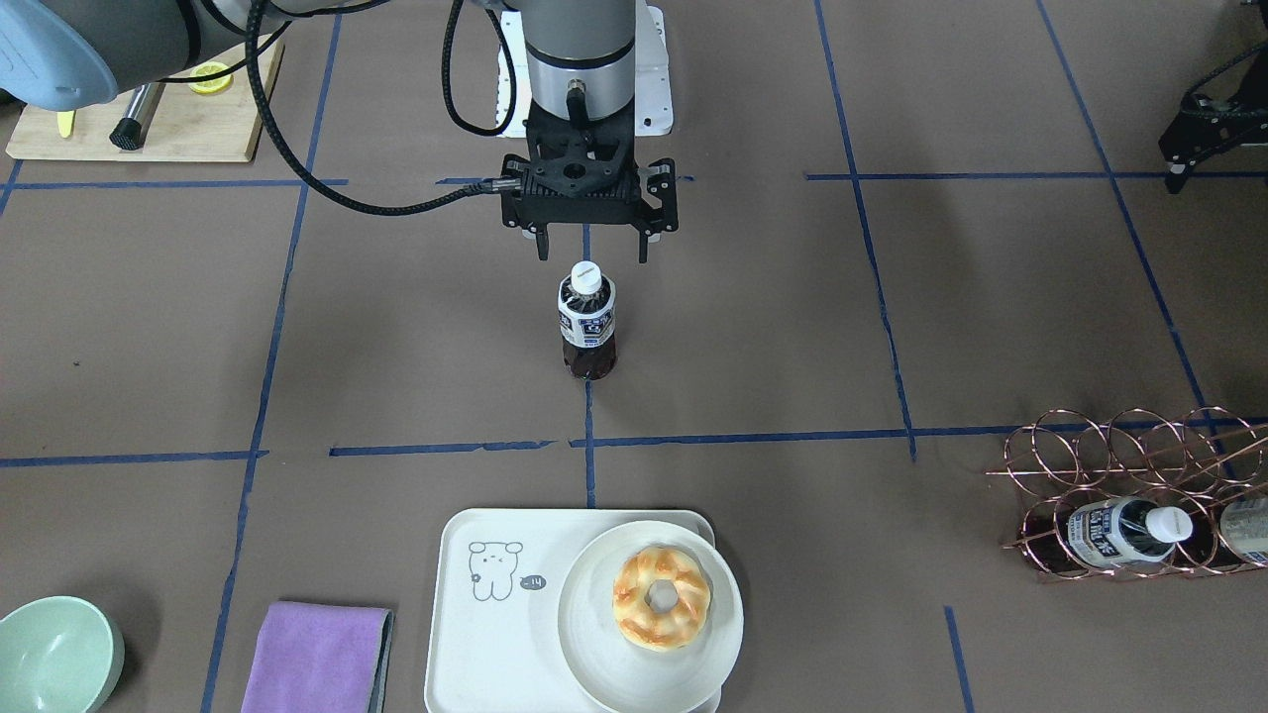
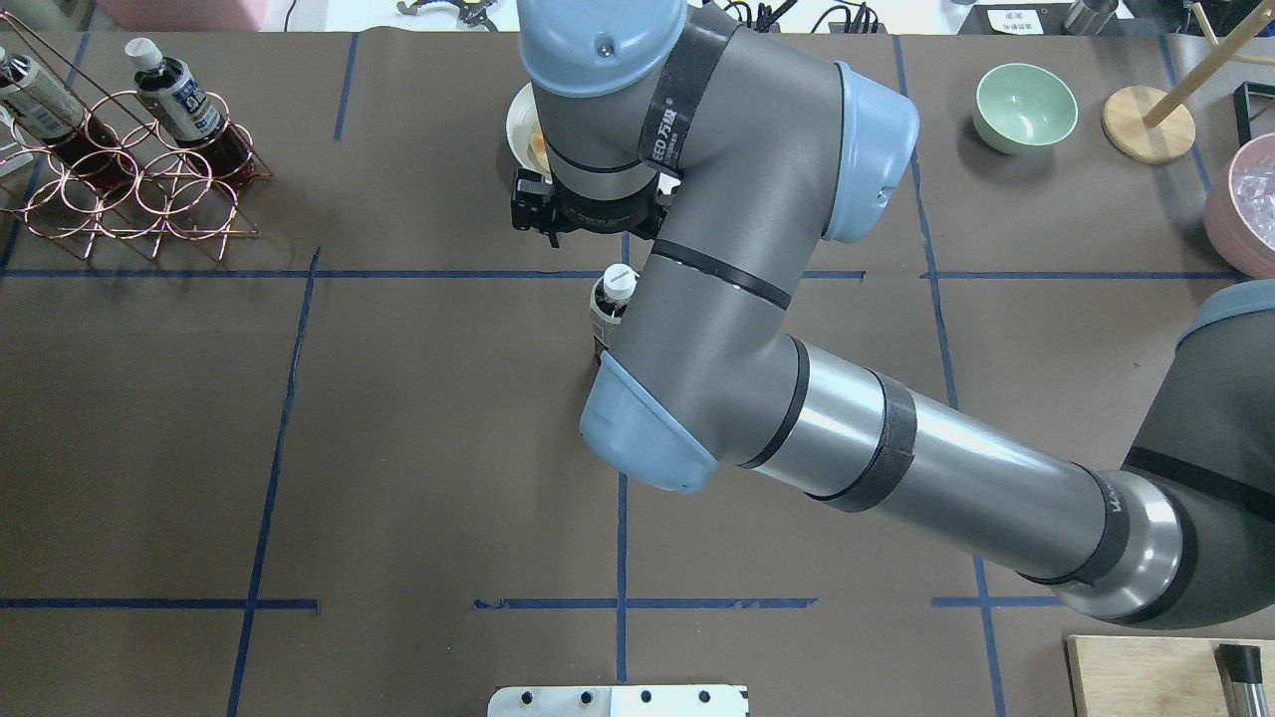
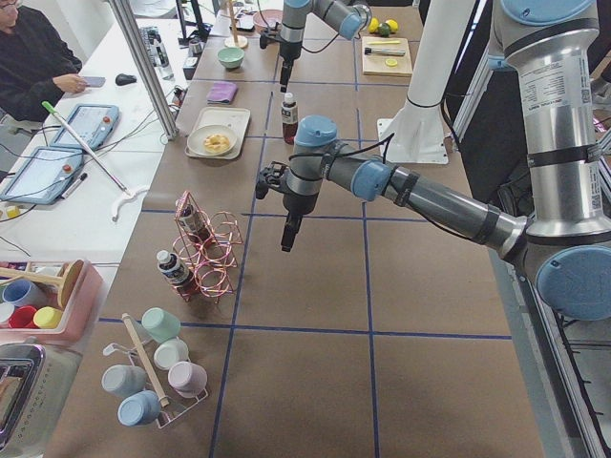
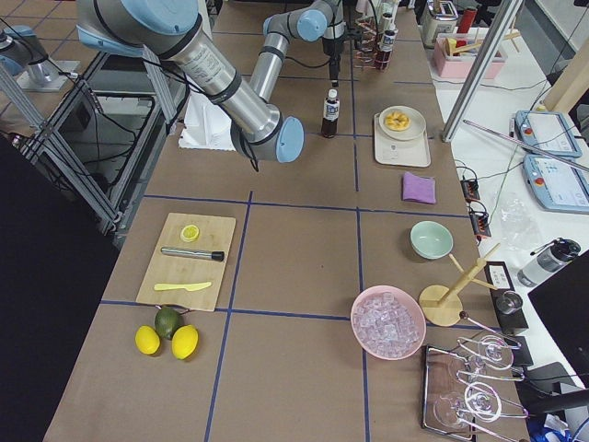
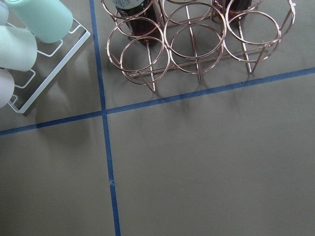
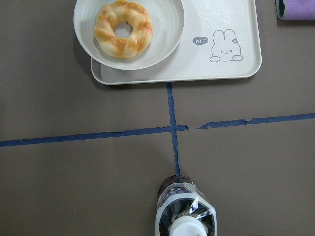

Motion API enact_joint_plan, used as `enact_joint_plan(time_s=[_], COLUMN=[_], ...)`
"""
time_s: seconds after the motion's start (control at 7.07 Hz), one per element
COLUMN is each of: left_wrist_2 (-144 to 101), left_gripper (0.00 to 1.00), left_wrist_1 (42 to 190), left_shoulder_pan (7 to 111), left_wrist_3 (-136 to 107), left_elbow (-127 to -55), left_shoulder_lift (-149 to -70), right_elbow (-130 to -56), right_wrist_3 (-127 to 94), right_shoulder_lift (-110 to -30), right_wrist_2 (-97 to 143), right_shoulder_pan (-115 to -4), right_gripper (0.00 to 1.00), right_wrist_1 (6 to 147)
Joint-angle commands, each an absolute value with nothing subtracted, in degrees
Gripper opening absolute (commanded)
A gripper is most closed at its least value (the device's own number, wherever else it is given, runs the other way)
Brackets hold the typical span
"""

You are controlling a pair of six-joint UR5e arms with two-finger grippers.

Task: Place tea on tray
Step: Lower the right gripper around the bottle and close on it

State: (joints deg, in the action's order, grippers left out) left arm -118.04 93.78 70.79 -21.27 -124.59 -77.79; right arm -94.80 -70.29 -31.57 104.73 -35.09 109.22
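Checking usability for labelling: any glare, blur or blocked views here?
Front-facing view: even light, soft shadows, no harsh glare; tea and tray sharp. Overhead exterior view: the right arm covers the tray and most of the tea. Right wrist view: tea cut off at the bottom edge; doughnut crisp.

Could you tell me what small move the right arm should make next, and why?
Probably lower the right gripper straight down until its open jaws flank the tea, then close. The bottle stands upright on the table, ungrasped, with the gripper hovering just above its cap. The tray lies apart from it, so nothing can be carried over until the bottle is gripped.
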Motion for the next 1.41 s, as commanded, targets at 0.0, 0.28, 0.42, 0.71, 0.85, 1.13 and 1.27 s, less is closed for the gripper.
enact_joint_plan(time_s=[0.0, 0.28, 0.42, 0.71, 0.85, 1.13, 1.27], left_wrist_2=[-118.0, -118.0, -118.0, -118.0, -118.0, -118.0, -118.0], left_gripper=[1.0, 1.0, 1.0, 1.0, 1.0, 1.0, 1.0], left_wrist_1=[93.8, 93.8, 93.8, 93.8, 93.8, 93.8, 93.8], left_shoulder_pan=[70.8, 70.8, 70.8, 70.8, 70.8, 70.8, 70.8], left_wrist_3=[-21.3, -21.2, -21.3, -21.2, -21.2, -21.2, -21.2], left_elbow=[-124.3, -124.3, -124.2, -123.8, -123.9, -123.8, -123.8], left_shoulder_lift=[-77.8, -77.8, -77.8, -77.8, -77.8, -77.8, -77.8], right_elbow=[-94.1, -94.0, -94.0, -93.6, -92.9, -92.8, -92.8], right_wrist_3=[-70.2, -70.2, -70.2, -69.7, -69.6, -69.4, -69.4], right_shoulder_lift=[-32.6, -33.3, -33.7, -33.7, -33.7, -33.7, -33.6], right_wrist_2=[104.4, 104.4, 104.4, 104.3, 104.3, 104.4, 104.4], right_shoulder_pan=[-34.1, -33.5, -33.5, -33.5, -33.5, -33.4, -33.4], right_gripper=[0.99, 0.94, 0.9, 0.77, 0.74, 0.68, 0.65], right_wrist_1=[108.9, 108.9, 108.9, 108.8, 108.7, 108.7, 108.7])
